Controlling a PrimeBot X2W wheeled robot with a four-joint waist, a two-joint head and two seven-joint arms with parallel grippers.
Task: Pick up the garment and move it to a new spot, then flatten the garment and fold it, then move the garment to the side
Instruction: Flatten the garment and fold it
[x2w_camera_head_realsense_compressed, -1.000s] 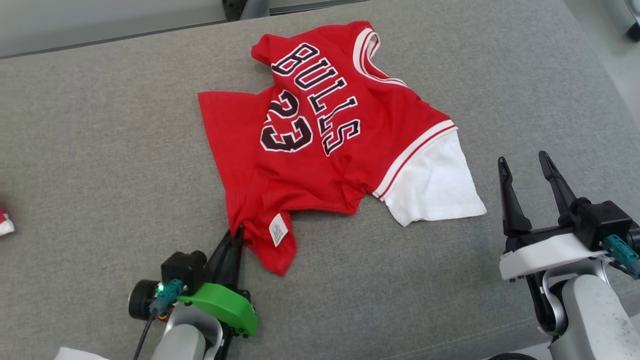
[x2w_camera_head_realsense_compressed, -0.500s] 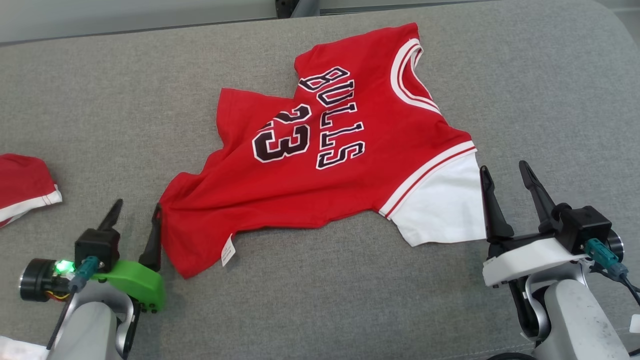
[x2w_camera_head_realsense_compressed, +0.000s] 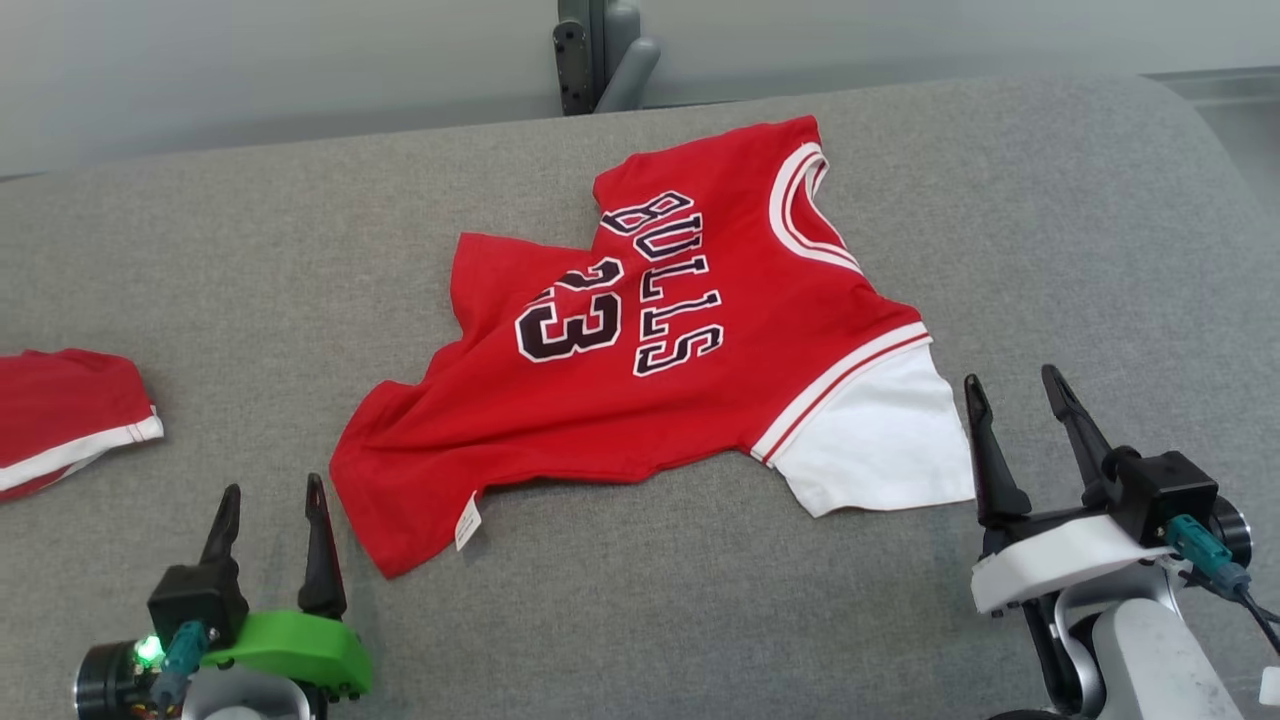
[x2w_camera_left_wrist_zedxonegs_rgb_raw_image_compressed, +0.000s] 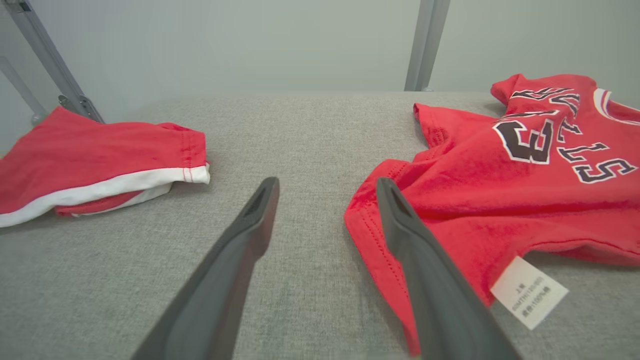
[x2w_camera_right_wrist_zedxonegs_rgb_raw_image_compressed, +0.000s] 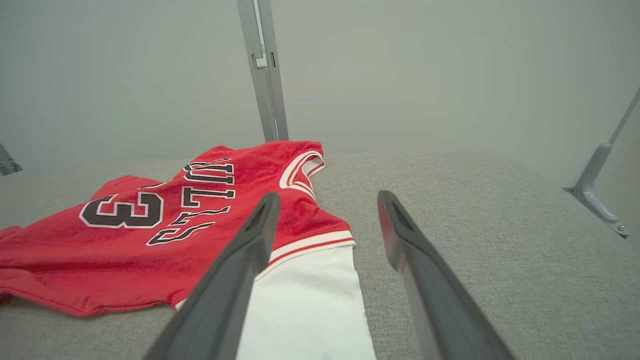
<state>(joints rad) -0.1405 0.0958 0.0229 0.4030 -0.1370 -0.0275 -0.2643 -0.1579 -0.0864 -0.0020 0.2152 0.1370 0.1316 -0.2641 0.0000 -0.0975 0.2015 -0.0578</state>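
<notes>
The garment is a red jersey with black "BULLS 23" lettering and a white sleeve, lying rumpled on the grey padded surface. It also appears in the left wrist view as the jersey and in the right wrist view as the jersey. My left gripper stands open just left of the jersey's lower hem corner, holding nothing. In its own view the left gripper has its right finger beside the hem. My right gripper is open beside the white sleeve, also empty.
A second red piece with a white stripe lies at the left edge of the surface, seen folded in the left wrist view as the red piece. A grey metal post rises behind the surface. The surface's rounded right end drops off.
My left gripper has opened and let go of the jersey's hem corner, then drawn back from it. The jersey now lies spread further left. The head camera has shifted.
</notes>
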